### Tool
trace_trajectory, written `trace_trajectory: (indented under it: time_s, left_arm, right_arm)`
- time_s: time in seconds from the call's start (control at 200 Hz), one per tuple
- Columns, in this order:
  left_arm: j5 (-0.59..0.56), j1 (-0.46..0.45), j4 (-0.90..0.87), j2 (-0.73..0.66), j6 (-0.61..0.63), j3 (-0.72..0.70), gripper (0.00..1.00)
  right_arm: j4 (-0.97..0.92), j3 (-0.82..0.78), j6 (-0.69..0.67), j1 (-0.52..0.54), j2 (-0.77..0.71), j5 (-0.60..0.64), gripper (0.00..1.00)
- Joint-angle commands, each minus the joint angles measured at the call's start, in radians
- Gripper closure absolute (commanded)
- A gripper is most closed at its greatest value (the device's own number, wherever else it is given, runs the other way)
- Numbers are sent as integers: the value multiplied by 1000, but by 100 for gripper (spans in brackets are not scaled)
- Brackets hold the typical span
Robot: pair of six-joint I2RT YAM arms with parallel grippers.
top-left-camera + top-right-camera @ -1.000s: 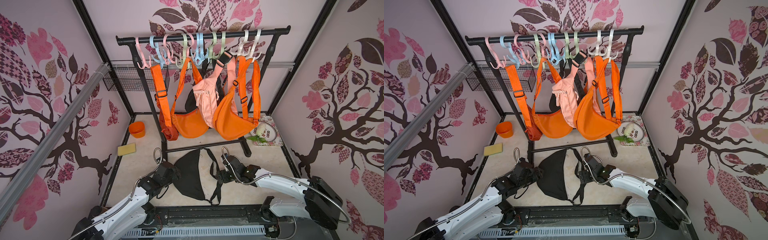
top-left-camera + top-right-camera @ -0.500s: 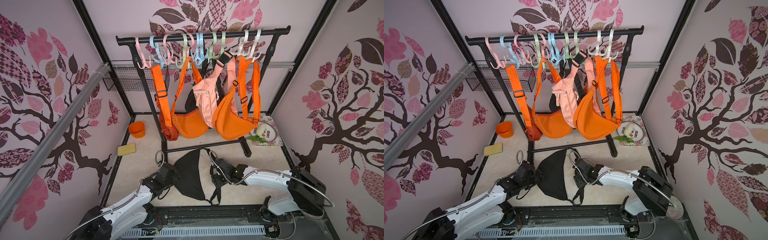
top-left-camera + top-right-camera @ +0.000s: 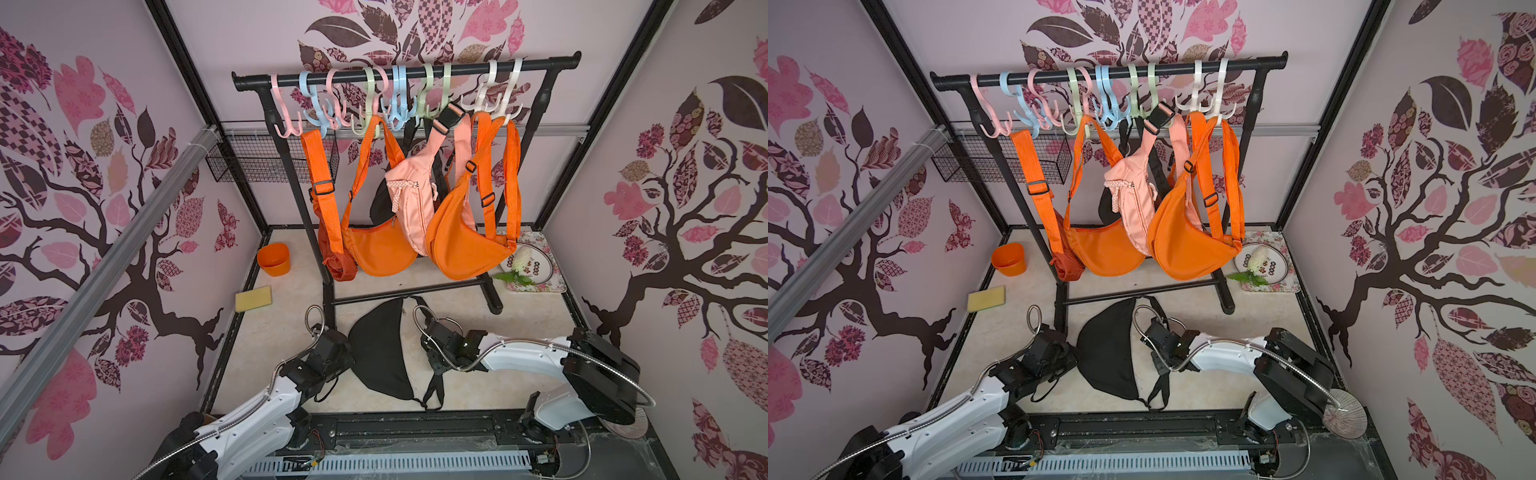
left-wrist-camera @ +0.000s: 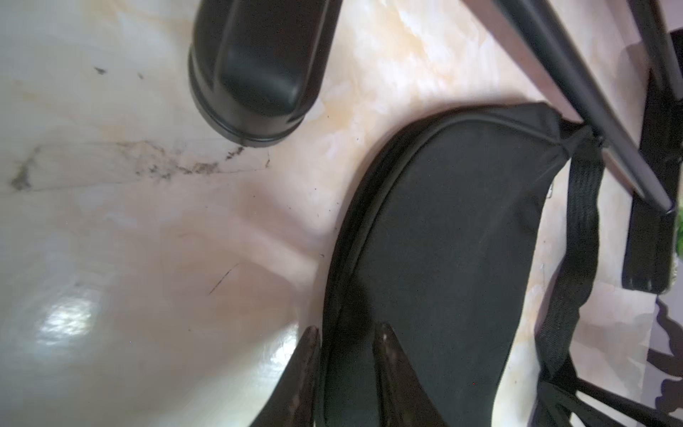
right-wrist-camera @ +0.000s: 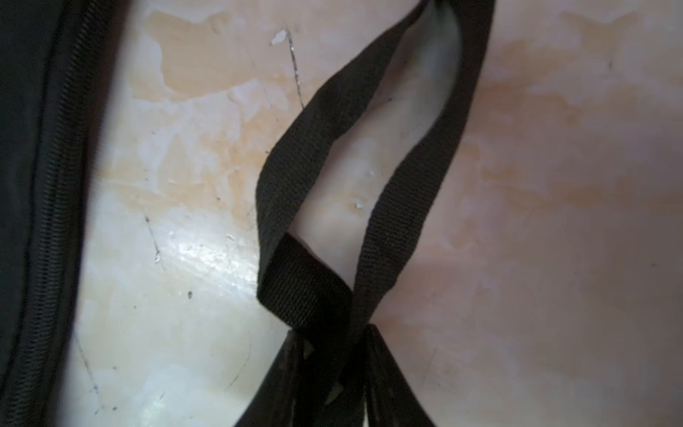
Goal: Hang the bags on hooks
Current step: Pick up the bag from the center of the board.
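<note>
A smooth black crescent bag (image 3: 380, 353) lies flat on the marbled tabletop (image 3: 270, 345), just in front of the base bar of the black rack (image 3: 544, 62). The left tool (image 4: 347, 332) pinches its piped edge; the right tool (image 5: 332, 334) is clamped on the ribbed woven strap (image 5: 403, 207). Both stood wider apart a second ago. Open tabletop flanks the bag; the pink plastic hook (image 3: 286, 120) at the rack's left end hangs bare

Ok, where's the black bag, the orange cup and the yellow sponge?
black bag (image 3: 380, 357): in a top view, pouch middle.
orange cup (image 3: 273, 267): in a top view, side wall.
yellow sponge (image 3: 253, 298): in a top view, top face.
</note>
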Motion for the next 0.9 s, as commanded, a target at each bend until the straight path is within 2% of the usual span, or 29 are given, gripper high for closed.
trace_trajectory:
  time_s: [0.0,0.065,0.13,0.185,0.27,0.36,0.41,0.455,0.58,0.66,0.8,0.895]
  left_arm:
    - [-33,4,-8,-21,-12,-35,90]
    - [-33,4,-6,-13,-12,-36,100]
    - [-32,4,-4,-2,-10,-34,100]
    - [-26,3,0,7,-9,-29,100]
    - [-22,3,-9,11,4,-8,100]
    - [-34,4,-32,5,25,20,75]
    - [-43,4,-42,0,31,29,66]
    - [-51,4,-45,-3,37,36,61]
    - [-34,1,-9,-58,63,46,59]
    - [-33,-18,80,-155,130,36,59]
    - [-122,-110,195,-335,333,57,53]
    - [-125,-159,211,-344,501,137,50]
  right_arm:
    - [-41,-6,20,-8,49,-42,81]
    - [-39,1,13,-8,31,-44,89]
    - [-27,6,-8,-8,-4,-51,92]
    - [-8,11,-33,-7,-54,-60,100]
    - [12,18,-68,-7,-146,-46,100]
    - [1,46,-100,-6,-221,6,100]
    - [-16,67,-119,-7,-245,30,100]
    - [-21,84,-141,-7,-266,33,100]
    - [-38,124,-186,-6,-318,46,100]
    - [-66,160,-231,-6,-350,67,100]
    - [-102,265,-346,-6,-398,87,100]
    - [-99,345,-432,-6,-426,68,100]
